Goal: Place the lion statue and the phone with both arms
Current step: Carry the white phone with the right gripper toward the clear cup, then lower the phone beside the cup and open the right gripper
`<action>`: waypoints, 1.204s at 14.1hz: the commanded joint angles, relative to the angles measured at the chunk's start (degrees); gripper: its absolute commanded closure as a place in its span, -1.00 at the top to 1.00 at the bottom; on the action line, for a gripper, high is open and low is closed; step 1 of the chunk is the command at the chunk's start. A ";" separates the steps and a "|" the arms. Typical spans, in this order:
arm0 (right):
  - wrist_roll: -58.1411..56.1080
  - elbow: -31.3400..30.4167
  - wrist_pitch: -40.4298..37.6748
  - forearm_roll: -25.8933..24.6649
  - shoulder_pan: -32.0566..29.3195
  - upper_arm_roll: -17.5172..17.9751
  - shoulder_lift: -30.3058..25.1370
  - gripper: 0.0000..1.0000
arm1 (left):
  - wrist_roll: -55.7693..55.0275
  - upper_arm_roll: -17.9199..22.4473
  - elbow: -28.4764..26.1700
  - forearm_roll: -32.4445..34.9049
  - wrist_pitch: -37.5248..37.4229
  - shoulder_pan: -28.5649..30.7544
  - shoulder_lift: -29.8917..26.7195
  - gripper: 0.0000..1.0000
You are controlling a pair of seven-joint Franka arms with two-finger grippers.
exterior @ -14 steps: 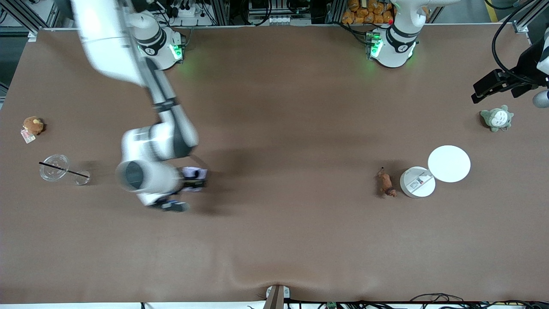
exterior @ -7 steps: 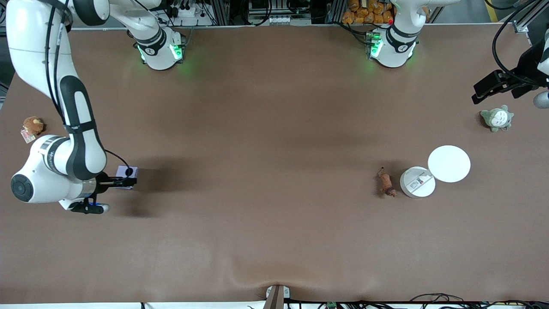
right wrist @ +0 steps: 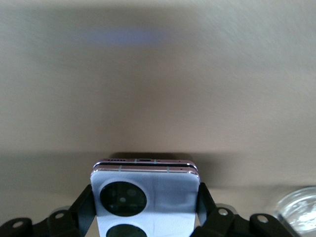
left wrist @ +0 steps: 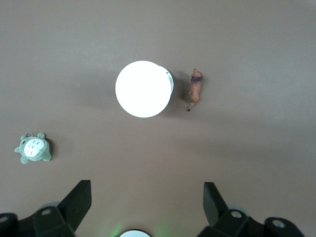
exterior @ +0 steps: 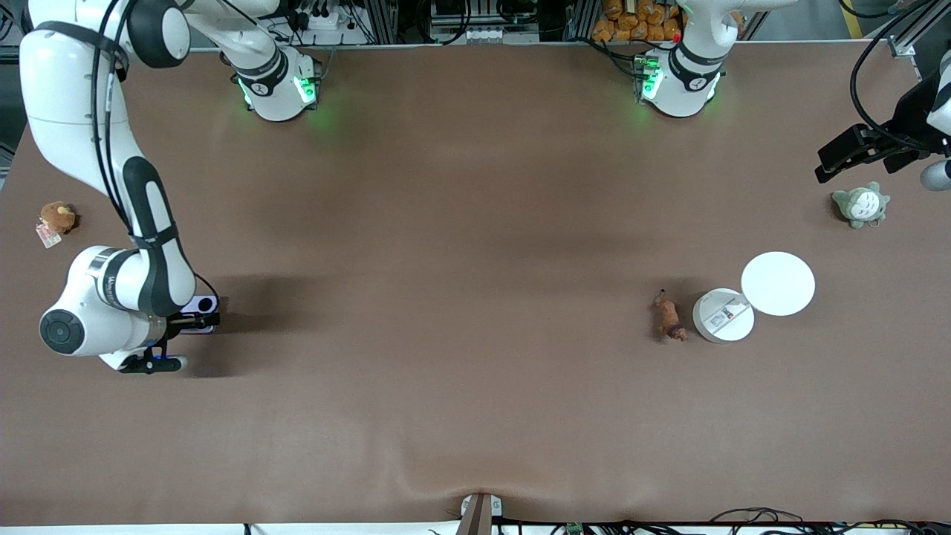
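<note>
Lavender and folded, the phone (exterior: 200, 305) sits clamped between the black fingers of the right gripper (exterior: 195, 318), at the middle left of the front view. The right arm drops from its base at the upper left, elbow bent, wrist turned so the gripper points nearly straight down just over the brown table (exterior: 475, 223). In the right wrist view the phone (right wrist: 145, 195) shows two round black camera circles on one face, a finger (right wrist: 85, 207) pressed to each side.

At the upper right edge, the left gripper (exterior: 854, 152) hangs with its fingers (left wrist: 79, 202) spread wide and nothing between them, above one grey-white plush (exterior: 860, 204).

One lion statue (exterior: 670, 317) lies on the table at the middle right, just beside two white discs (exterior: 777, 283), apart from them. One brown plush (exterior: 56, 217) lies at the left edge.
</note>
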 commanded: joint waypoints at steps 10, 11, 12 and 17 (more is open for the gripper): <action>-0.90 9.13 -9.58 -0.33 -1.30 1.47 -5.98 1.00 | 1.06 0.22 -0.07 -0.70 -0.01 -0.13 -1.00 1.00; -1.33 10.55 -11.86 -0.33 -0.52 1.47 -8.27 1.00 | 1.14 0.31 0.01 -0.79 -0.01 -0.13 -1.18 1.00; -1.16 10.91 -14.23 -0.16 -0.25 1.55 -11.60 1.00 | 1.15 0.31 0.10 -0.88 -0.01 -0.04 -1.18 1.00; 3.30 10.04 -23.90 -0.33 2.83 2.08 -27.07 1.00 | 1.15 0.22 0.01 -0.96 0.34 -0.21 -0.65 1.00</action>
